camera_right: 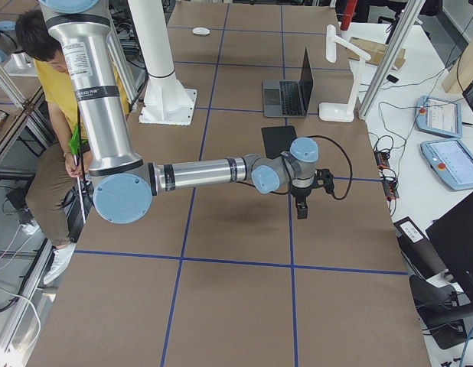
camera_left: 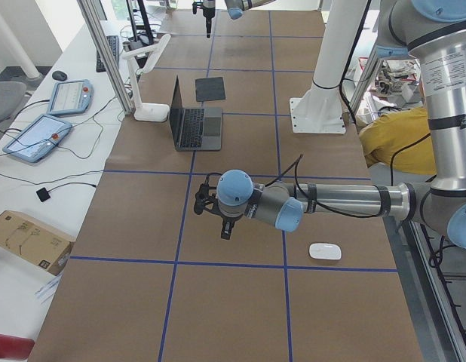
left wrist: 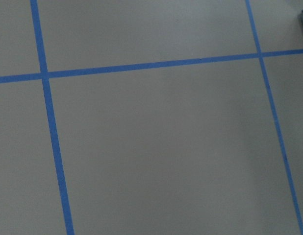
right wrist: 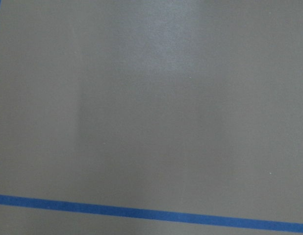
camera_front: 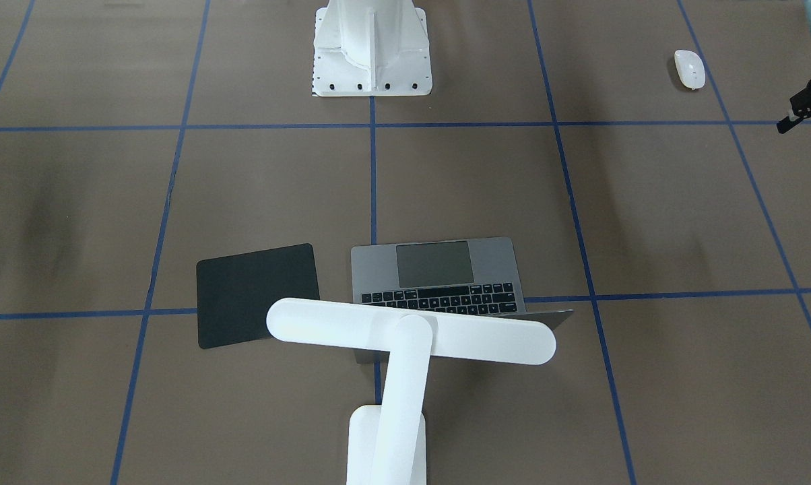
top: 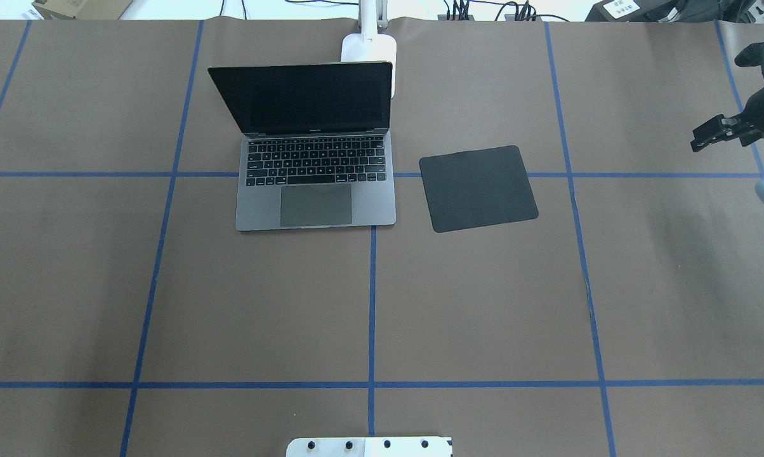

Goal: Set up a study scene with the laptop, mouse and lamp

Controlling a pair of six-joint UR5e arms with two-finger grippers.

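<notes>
The laptop (top: pixel 315 184) stands open at the table's far middle, its dark screen facing the robot; it also shows in the front view (camera_front: pixel 439 276). The lamp (camera_front: pixel 412 330) stands behind the laptop, its base (top: pixel 368 47) at the far edge. The mouse (camera_front: pixel 689 69) (camera_left: pixel 325 251) lies alone near the robot's left side, close to the left arm. My left gripper (camera_front: pixel 806 114) hovers over bare table, away from the mouse. My right gripper (top: pixel 705 136) hovers at the right edge, empty. Both grippers are open. Both wrist views show only table paper.
A flat black square mat (top: pixel 477 188) lies just right of the laptop. The white pedestal (camera_front: pixel 372 54) with a bolted plate stands at the robot's side. A seated person (camera_right: pixel 37 99) is beside the table. Blue tape lines grid the brown surface.
</notes>
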